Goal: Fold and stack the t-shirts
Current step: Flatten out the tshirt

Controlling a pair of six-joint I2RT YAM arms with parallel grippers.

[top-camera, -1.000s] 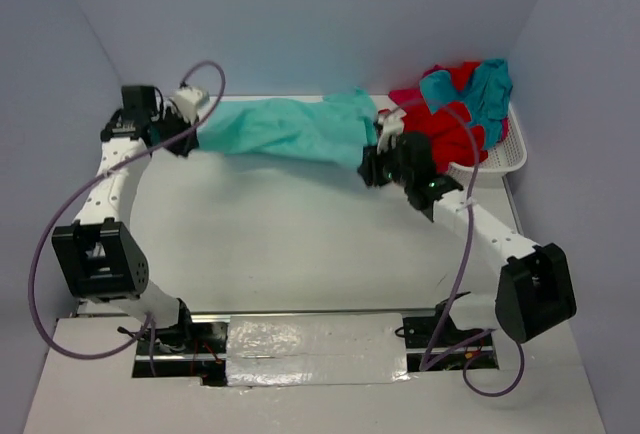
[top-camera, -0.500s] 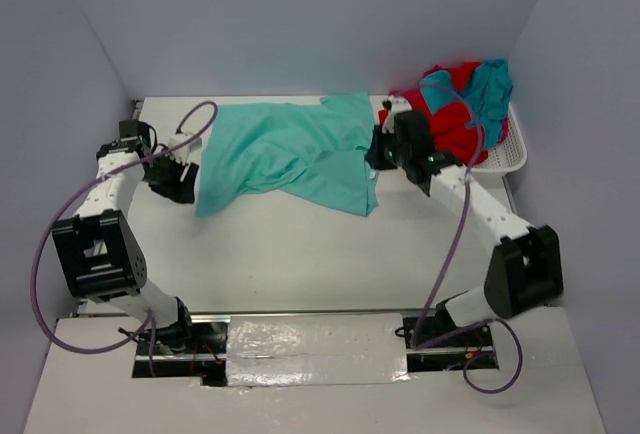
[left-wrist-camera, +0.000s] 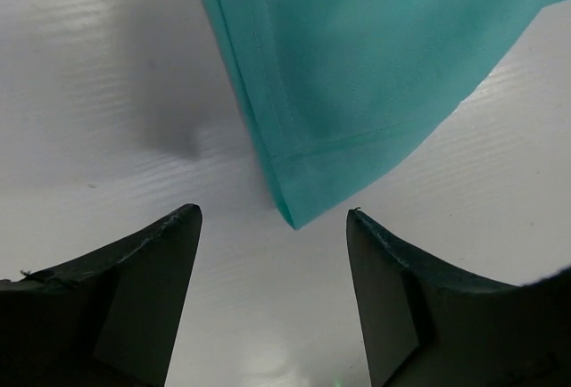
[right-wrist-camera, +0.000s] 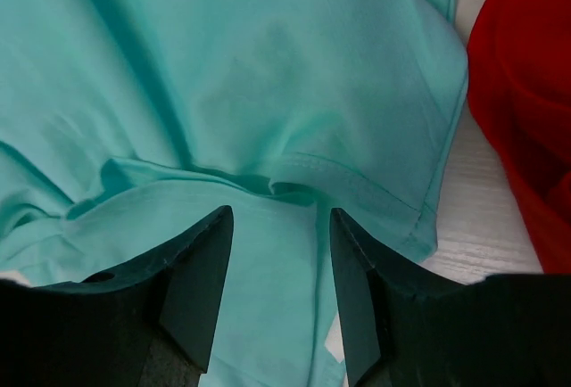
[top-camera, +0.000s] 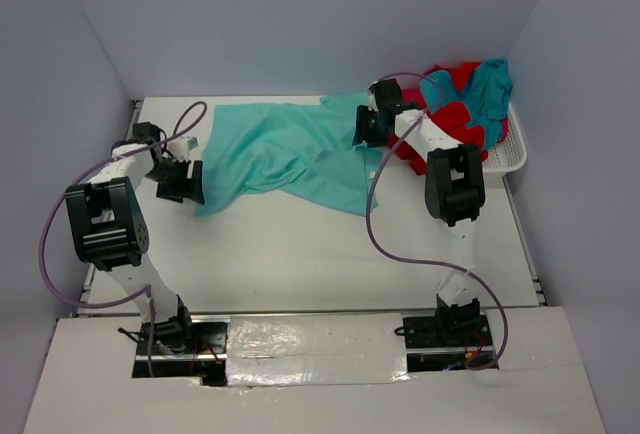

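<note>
Teal t-shirt (top-camera: 290, 154) spread flat on the table (top-camera: 330, 254), far middle, between the two grippers. Left gripper (left-wrist-camera: 272, 218) wide apart and empty, just short of the shirt's lower left hem corner, not touching. Right gripper (right-wrist-camera: 281, 218) parted above the shirt's right edge by a rumpled fold, gripping nothing. Red and teal t-shirts (top-camera: 465, 104) heaped on the white basket (top-camera: 505, 159), far right corner. Bare white tabletop on the near side of the shirt
</note>
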